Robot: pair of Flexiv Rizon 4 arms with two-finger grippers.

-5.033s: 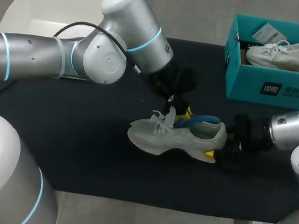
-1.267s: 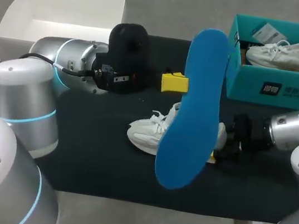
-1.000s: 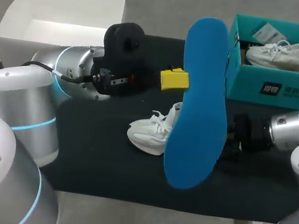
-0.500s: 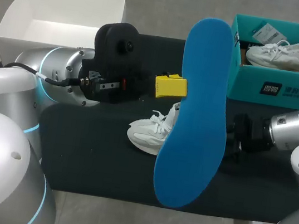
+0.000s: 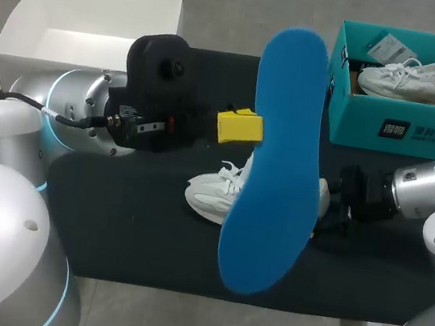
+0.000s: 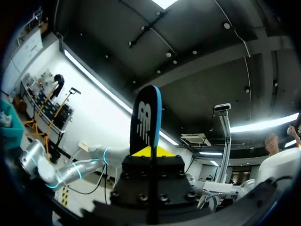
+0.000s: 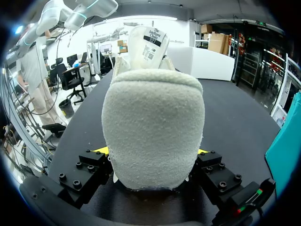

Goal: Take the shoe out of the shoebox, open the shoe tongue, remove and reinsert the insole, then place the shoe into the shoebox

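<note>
Our left gripper [image 5: 243, 126] is pinched almost fully closed on one long edge of the blue insole [image 5: 279, 164]. In the left wrist view the insole stands straight up out of the yellow tips. It is out of the shoe and lifted well above the table, its length running near to far over the middle of the shoe [image 5: 213, 195].

Our right gripper [image 7: 153, 157] comes in from the right with its fingers spread wide, one on each side of the heel, clamping the shoe where it sits on the black mat [image 5: 133, 232]. The right wrist view shows the tongue standing up beyond the heel collar.

The teal shoebox [image 5: 403, 125] sits at the far right with a second shoe [image 5: 418, 82] inside. A white box [image 5: 93, 5] lies at the far left.

We judge reinsertion to be the step ahead, and that is where the risk lies. The grip is on an edge only, so the thin insole could swivel or slip between the fingers as the wrist turns it down. Its toe end could catch on the collar or tongue and fold instead of sliding forward. The shoe is held only at the heel, so a push into it could tip it or drag it out of the clamp. We cannot see the shoe's opening in the head view because the insole covers it.
</note>
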